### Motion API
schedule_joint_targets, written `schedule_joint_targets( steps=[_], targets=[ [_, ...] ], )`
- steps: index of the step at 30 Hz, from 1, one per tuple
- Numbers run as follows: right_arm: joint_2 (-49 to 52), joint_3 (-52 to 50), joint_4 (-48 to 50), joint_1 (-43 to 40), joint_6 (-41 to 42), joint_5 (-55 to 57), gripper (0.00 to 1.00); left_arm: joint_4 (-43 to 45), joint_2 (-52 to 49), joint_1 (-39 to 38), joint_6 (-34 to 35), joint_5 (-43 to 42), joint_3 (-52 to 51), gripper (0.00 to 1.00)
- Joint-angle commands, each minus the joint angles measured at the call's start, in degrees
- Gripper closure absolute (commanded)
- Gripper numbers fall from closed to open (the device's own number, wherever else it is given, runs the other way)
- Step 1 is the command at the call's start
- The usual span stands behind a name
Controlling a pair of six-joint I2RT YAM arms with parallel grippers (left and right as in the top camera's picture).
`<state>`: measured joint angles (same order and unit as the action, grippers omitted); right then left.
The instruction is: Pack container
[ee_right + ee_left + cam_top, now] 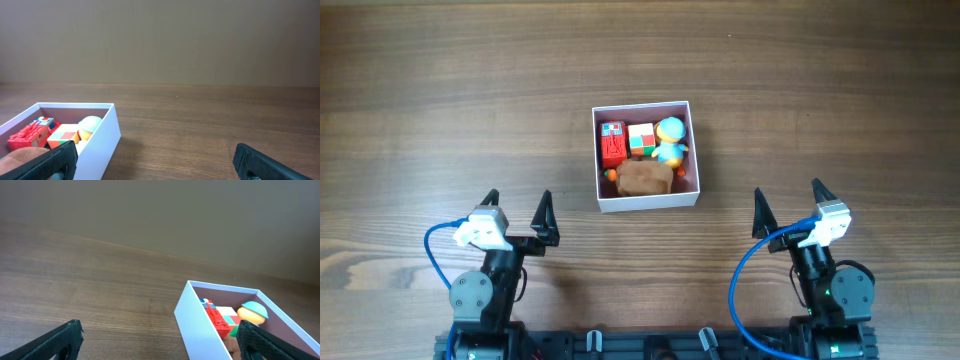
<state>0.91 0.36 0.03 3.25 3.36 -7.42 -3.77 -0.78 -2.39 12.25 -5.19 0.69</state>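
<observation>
The container, a square shallow white-walled box with a dusty-pink inside, sits at the middle of the table. In it lie a red toy, a red, green and white cube, a figure with a blue cap and a brown lump. My left gripper is open and empty, near the front edge, left of the box. My right gripper is open and empty, right of the box. The box also shows in the left wrist view and the right wrist view.
The brown wooden table spreads around the box. Blue cables run along both arm bases at the front edge.
</observation>
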Motion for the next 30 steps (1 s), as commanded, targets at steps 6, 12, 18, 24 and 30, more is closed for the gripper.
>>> schedule_joint_targets(
  steps=[6,12,18,24,30],
  targets=[
    [-0.09,-0.07,0.35,0.24,-0.33,1.18,0.00,-0.33,0.61,0.26,2.14,1.51,-0.37,0.00],
    [-0.09,-0.07,0.35,0.24,-0.33,1.18,0.00,-0.33,0.61,0.28,2.12,1.62,-0.37,0.00],
    [-0.09,-0.07,0.35,0.24,-0.35,1.18,0.00,-0.33,0.61,0.28,2.14,1.62,-0.37,0.00],
    [-0.09,-0.07,0.35,0.24,-0.35,1.18,0.00,-0.33,0.61,0.26,2.14,1.62,-0.37,0.00],
    [-0.09,-0.07,0.35,0.24,-0.33,1.18,0.00,-0.33,0.61,0.26,2.14,1.62,-0.37,0.00]
  ],
)
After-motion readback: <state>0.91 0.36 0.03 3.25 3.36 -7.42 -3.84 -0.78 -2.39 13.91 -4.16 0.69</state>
